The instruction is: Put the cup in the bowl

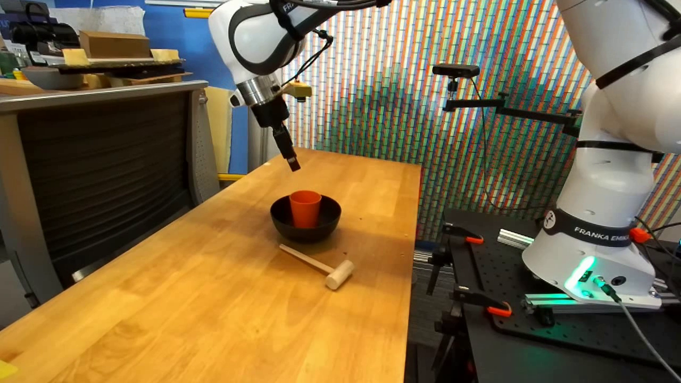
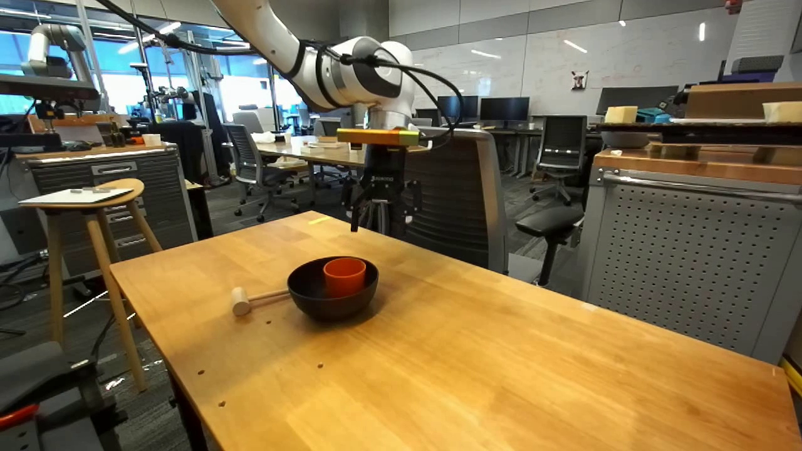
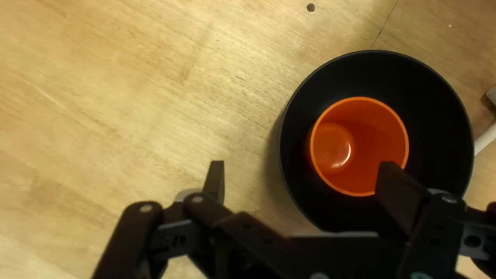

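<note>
Near the middle of the frame in both exterior views, the small tapered orange-red plastic cup point(image 1: 305, 209) stands upright inside the round matte black bowl point(image 1: 306, 235), which rests on the light-brown wooden table point(image 1: 223, 298). Higher in both of those frames you have the black two-fingered Robotiq gripper point(image 3: 302, 166), clear of the cup and pointing down. In the wrist view its fingers point(image 3: 216, 178) reach up from the bottom of the frame, spread wide, and you have nothing held between them. The bowl lies in the right half there; you look into the cup's open mouth, a little left of the bowl's middle, and the fingertip point(image 3: 393, 184) at the lower right hides a bit of the cup's rim. In an exterior view you also see a small pale wooden mallet point(image 1: 338, 275) lying on the table just beside the bowl, lower in the frame, its head towards the lower right.
</note>
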Robot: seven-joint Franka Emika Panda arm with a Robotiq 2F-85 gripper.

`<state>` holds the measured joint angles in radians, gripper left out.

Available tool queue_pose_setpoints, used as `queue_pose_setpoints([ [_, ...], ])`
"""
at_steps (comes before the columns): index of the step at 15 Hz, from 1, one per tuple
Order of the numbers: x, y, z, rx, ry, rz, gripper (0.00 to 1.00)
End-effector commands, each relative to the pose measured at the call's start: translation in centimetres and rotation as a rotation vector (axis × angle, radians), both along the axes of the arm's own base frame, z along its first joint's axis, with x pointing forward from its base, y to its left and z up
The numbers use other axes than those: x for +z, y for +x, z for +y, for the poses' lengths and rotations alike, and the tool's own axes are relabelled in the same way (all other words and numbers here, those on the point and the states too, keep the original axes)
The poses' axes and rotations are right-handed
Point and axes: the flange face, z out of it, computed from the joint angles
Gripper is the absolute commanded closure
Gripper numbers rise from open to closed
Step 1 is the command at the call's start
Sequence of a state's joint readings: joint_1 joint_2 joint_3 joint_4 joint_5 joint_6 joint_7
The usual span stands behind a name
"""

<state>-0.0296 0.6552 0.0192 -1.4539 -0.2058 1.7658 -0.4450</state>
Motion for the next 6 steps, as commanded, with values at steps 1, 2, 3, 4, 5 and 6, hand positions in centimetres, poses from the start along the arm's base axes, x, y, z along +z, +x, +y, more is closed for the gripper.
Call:
queue_pose_setpoints([
  [1, 5.4, -3.6, -0.8, 0.005, -0.004, -0.073, 0.00],
  [2, 6.7, -4.9, -1.2, 0.004, 0.015, -0.071, 0.00],
  [3, 7.8, -6.2, -2.0, 0.002, 0.037, -0.068, 0.00],
  [4, 5.4, -2.6, -0.9, -0.002, -0.001, -0.050, 0.00],
  [5, 6.5, -3.6, -1.3, -0.006, 0.004, -0.052, 0.01],
  [6, 7.3, -4.5, -1.8, -0.008, 0.007, -0.054, 0.00],
])
